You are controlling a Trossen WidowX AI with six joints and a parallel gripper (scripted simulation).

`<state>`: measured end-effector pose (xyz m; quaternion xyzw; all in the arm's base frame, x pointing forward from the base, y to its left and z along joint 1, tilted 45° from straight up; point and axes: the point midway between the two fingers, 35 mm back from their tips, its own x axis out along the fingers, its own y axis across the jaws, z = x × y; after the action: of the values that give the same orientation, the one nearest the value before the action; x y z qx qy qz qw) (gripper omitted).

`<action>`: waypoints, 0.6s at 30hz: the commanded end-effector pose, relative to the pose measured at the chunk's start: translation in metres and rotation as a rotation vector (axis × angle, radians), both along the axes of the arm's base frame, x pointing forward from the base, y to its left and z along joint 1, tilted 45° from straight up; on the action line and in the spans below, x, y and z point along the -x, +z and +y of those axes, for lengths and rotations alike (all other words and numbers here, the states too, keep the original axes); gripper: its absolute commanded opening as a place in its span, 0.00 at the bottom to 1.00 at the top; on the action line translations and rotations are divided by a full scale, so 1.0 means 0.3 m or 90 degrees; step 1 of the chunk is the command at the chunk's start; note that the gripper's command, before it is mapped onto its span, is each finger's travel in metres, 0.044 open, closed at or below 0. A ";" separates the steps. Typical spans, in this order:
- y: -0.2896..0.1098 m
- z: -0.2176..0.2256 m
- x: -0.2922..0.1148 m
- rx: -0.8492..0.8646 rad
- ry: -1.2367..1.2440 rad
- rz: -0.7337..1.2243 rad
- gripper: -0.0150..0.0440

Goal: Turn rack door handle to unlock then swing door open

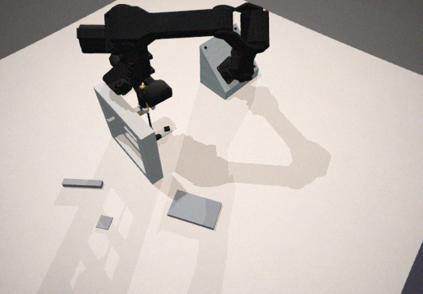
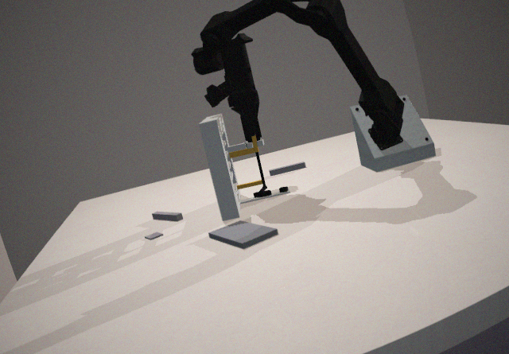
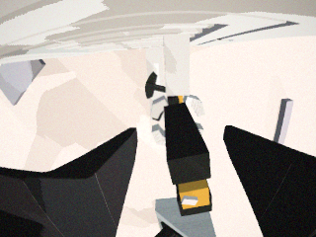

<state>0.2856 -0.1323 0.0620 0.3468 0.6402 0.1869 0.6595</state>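
Spread fingers [image 1: 143,100] [image 2: 250,126] flank the dark handle [image 1: 142,86] [image 2: 254,141] [image 3: 187,143], lower centre in the wrist view. The grey frame [image 1: 152,157] [image 2: 215,165] stands upright on the counter [image 1: 307,222] [image 2: 349,276] [image 3: 247,84].

You've got slim daylight either side of the handle [image 1: 142,86] [image 2: 254,142] [image 3: 187,143] between your fingers, the rack [image 1: 153,157] [image 2: 215,169] walling off one side, open room towards your arm's base [image 1: 209,74] [image 2: 367,159], low slab [image 1: 194,209] [image 2: 243,234] near the rack's foot.

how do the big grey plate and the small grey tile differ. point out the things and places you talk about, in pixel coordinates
The plate [image 1: 199,212] [image 2: 242,233] is much larger than the tile [image 1: 104,222] [image 2: 153,235]. The plate shows thick side edges, the tile looks thinner. The plate lies in front of the frame's near end, the tile farther left in both views. Both lie flat on the table.
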 end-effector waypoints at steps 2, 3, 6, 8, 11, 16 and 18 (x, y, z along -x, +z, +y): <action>0.000 0.003 0.001 0.011 0.094 -0.092 0.73; 0.000 0.003 0.001 0.015 0.117 -0.114 0.73; -0.001 0.003 0.001 0.025 0.184 -0.179 0.73; -0.001 0.003 0.001 0.032 0.229 -0.223 0.73; -0.001 0.003 0.001 0.043 0.297 -0.288 0.73; -0.001 0.003 0.001 0.060 0.409 -0.397 0.73; -0.001 0.003 0.001 0.067 0.454 -0.441 0.73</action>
<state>0.2856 -0.1323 0.0620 0.0285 0.4970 0.4448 0.7446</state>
